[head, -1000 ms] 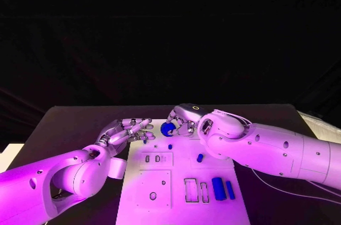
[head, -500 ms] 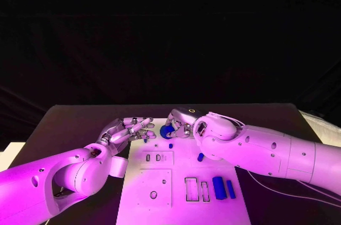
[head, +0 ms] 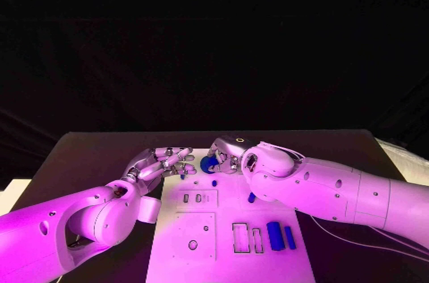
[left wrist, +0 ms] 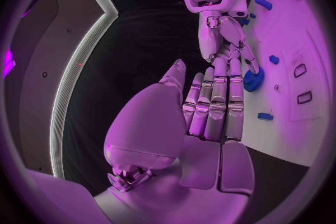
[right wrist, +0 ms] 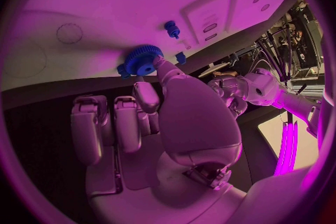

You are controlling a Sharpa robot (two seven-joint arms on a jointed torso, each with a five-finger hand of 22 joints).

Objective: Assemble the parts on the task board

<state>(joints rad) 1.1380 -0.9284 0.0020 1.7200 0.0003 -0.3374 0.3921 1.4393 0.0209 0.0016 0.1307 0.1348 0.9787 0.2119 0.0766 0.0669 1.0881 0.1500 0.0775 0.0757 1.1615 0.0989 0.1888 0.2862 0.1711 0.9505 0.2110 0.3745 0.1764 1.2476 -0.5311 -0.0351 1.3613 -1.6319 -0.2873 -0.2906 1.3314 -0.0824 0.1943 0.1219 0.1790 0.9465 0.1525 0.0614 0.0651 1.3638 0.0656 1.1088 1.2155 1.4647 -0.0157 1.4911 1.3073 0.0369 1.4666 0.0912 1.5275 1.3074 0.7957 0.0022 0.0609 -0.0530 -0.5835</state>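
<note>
Two blue bars lie at the task board's near end, beside empty slots. Farther off, the left hand hovers, fingers straight and together, empty. At the far edge, the right hand pinches a blue gear.

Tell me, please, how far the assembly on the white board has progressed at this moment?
Early stage. Nothing is plainly finished: a small peg stands on the task board, but the rectangular slots are empty. In hand: the right hand holds a blue gear at the board's far edge; the left hand is open beside it. Left: two blue bars lie loose.
</note>
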